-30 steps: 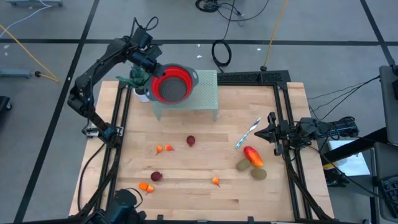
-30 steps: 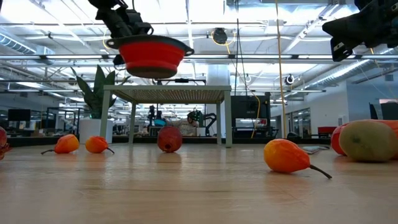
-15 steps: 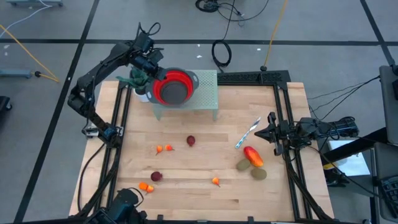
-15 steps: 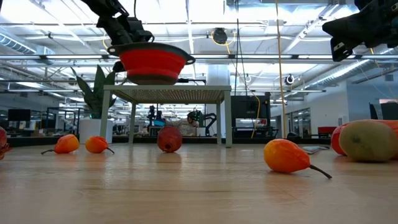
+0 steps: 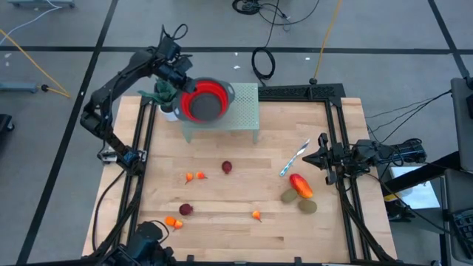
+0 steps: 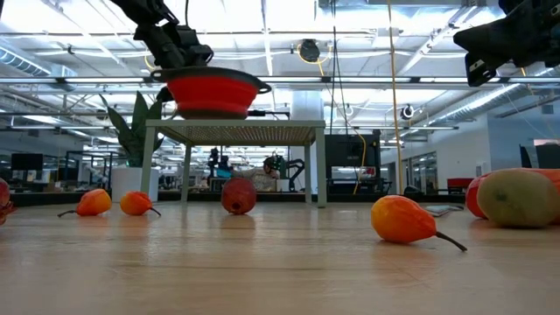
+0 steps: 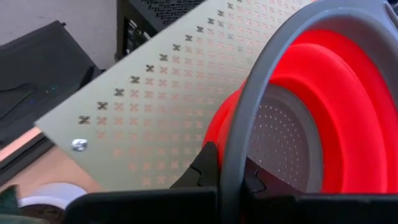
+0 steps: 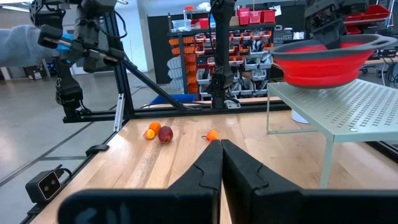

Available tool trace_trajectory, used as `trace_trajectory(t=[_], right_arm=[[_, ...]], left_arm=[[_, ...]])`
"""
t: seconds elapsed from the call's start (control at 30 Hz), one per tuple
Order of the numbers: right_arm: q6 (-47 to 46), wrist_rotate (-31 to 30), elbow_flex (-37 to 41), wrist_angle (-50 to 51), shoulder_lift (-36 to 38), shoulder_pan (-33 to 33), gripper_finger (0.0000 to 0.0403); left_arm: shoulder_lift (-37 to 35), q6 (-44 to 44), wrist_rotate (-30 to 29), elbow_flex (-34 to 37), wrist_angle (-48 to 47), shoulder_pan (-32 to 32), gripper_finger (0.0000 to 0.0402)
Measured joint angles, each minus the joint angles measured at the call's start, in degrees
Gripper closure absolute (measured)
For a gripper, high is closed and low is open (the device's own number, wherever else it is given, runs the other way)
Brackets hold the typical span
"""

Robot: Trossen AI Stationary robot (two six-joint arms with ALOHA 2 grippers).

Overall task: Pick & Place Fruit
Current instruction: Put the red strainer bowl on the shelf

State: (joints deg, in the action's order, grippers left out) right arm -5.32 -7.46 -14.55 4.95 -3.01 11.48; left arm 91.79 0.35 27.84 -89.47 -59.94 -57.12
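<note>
Left gripper [image 5: 179, 76] pinches grey rim of red bowl [image 5: 205, 102], holding it on perforated stand [image 5: 247, 111]. Fruit [image 5: 227, 168] lies scattered on wooden table [image 5: 244, 222], well apart from stand toward near edge, none in bowl. Right gripper [image 5: 323, 157], fingers pressed together, empty, waits at table's right edge, near red-orange oval [image 5: 300, 185] and blue-and-white stick [image 5: 294, 159].

We see the fruit scattered across the near tabletop: small orange pieces [image 5: 194, 176] left, dark red rounds [image 5: 227, 168] mid-table, red-orange oval [image 5: 300, 185] and brownish-green ovals [image 5: 290, 196] right.
</note>
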Motion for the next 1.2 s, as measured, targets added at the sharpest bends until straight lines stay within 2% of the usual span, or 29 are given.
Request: trace_trajectory(t=[0.93,1.2], right_arm=[[0.00,-0.20,-0.02,-0.02,0.00,0.00,0.0403],[0.00,-0.17,-0.02,-0.02,0.00,0.00,0.0403]], left_arm=[[0.02,1.01,0.19,2.58,0.02,0.61,0.0401],[0.02,0.88,-1.41,2.58,0.22,0.50,0.0401]])
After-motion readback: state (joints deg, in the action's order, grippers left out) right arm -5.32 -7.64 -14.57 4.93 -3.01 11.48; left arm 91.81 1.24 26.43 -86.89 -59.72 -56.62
